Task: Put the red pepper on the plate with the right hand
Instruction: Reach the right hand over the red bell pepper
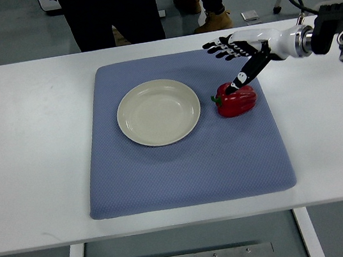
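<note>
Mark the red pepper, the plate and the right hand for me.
red pepper [237, 100], top view, on the middle of its red body.
plate [159, 112], top view, on its bare centre.
right hand [238, 54], top view, on the hand's middle, fingers spread above the pepper.

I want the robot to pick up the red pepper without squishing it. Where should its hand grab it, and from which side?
Probably around the red pepper's fat middle, coming from above and the right, where the right hand hovers open. The pepper lies on its side, stem towards the plate, so its broad sides are free for fingers to close around.
</note>
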`<state>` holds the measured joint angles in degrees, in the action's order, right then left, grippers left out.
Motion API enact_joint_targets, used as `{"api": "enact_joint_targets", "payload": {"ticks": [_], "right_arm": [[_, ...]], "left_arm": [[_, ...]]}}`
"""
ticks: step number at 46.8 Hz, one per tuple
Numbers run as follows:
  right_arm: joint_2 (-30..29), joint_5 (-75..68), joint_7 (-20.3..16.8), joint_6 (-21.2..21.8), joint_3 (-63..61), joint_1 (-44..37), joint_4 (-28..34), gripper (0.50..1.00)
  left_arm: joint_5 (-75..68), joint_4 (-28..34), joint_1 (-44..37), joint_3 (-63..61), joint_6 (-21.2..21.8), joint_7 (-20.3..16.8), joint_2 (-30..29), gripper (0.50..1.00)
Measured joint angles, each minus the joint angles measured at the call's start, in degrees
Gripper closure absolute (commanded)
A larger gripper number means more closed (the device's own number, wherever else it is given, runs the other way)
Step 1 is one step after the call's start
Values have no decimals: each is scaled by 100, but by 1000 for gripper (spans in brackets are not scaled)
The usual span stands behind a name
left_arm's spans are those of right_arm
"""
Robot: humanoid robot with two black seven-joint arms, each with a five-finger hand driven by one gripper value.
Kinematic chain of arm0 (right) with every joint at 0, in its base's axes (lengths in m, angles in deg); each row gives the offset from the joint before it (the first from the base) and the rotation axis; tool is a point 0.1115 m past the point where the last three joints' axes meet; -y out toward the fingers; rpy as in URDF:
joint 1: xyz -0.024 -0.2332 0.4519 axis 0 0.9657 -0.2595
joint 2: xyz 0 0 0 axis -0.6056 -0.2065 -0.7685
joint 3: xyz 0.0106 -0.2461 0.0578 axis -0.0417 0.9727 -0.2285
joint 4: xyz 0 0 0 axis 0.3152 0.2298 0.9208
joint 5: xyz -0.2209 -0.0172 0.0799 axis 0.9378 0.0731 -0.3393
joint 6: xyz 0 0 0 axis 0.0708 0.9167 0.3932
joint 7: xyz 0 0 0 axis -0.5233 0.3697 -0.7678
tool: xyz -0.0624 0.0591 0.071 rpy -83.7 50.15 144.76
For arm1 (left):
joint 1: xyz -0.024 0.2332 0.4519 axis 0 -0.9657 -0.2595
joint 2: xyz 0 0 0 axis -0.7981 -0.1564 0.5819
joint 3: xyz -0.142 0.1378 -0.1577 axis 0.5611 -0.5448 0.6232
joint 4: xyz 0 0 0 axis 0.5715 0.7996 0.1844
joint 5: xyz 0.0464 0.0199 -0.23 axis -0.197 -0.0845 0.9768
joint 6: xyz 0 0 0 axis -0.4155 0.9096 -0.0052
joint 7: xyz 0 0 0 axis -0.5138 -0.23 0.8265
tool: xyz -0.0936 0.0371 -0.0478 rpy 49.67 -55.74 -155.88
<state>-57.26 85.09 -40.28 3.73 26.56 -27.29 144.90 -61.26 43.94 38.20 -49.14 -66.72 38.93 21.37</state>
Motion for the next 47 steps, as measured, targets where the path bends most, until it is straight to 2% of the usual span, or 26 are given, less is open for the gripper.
{"api": "enact_joint_targets", "payload": {"ticks": [10,18,47], "right_arm": [[-516,195,-192,-97,696,-397,-362,500],[-911,380,-206,-182,1025,-451,-790,500],[-1136,641,-176,-275,1453,-366,-824,509]], "left_arm": [[0,0,-2,-1,1,0,0,500],[0,0,-1,-1,0,-1,0,500],[-1,0,-1,-1,0,-1,0,500]]}}
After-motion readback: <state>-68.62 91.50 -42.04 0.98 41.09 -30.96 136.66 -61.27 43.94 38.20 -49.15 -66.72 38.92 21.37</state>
